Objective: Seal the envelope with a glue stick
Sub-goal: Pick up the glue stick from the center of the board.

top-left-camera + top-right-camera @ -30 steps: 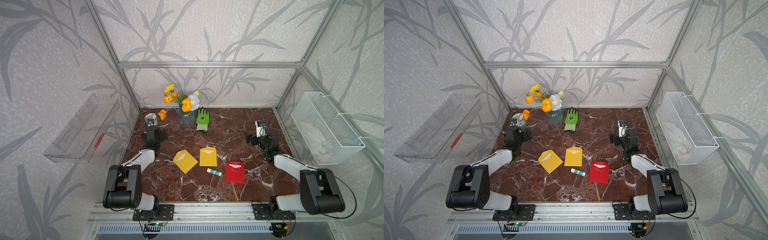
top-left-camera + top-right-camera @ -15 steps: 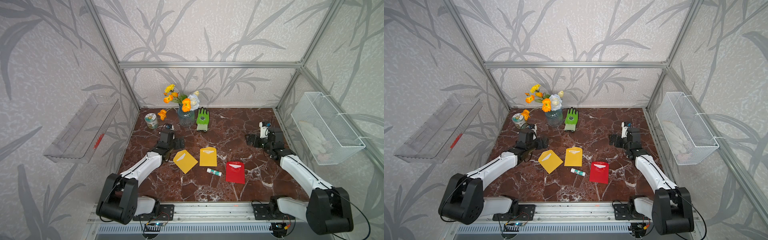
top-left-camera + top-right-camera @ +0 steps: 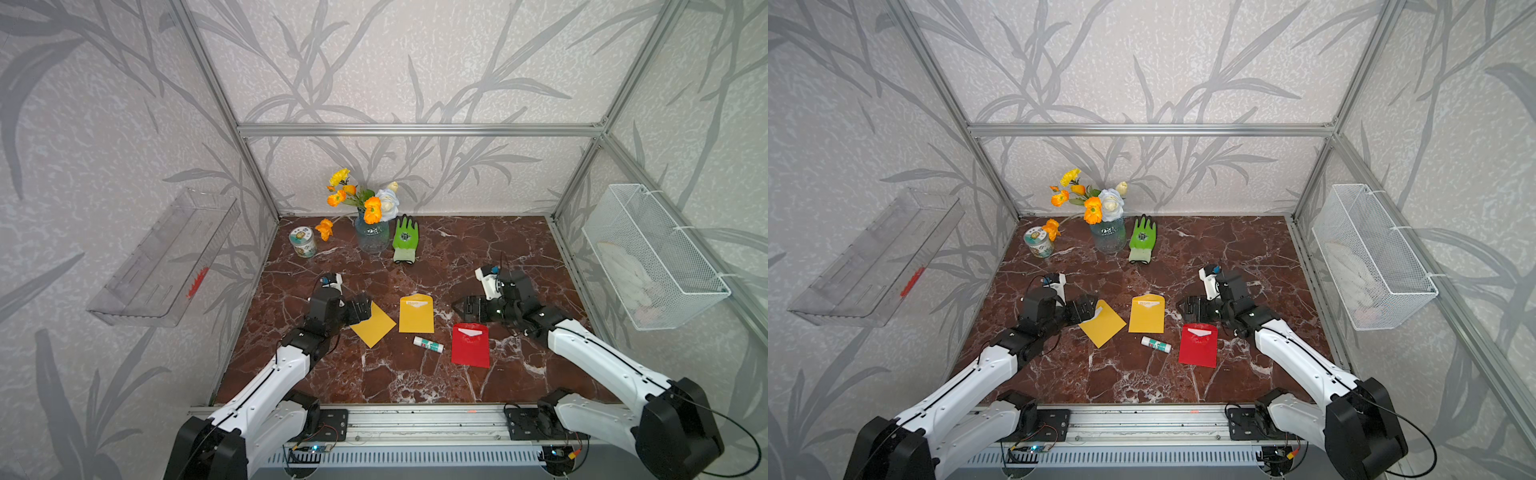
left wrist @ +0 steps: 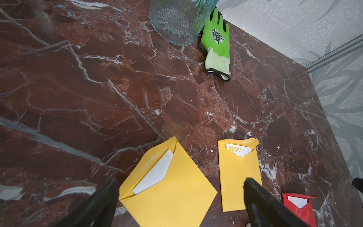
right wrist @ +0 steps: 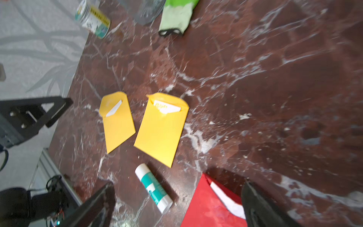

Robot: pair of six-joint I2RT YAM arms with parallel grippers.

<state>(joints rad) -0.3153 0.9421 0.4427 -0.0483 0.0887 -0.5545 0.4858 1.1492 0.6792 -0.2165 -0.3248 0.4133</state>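
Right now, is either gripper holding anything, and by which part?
Nothing is held. Left gripper and right gripper are open; the glue stick lies untouched.

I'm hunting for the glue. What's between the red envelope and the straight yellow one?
The glue stick lies there on its side, touching neither; both top views show it.

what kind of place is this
Most likely a lab robot cell dressed like a home: an aluminium frame holds wallpapered panels, two arms are bolted to a front rail, and props like a flower vase sit on the marble-look table.
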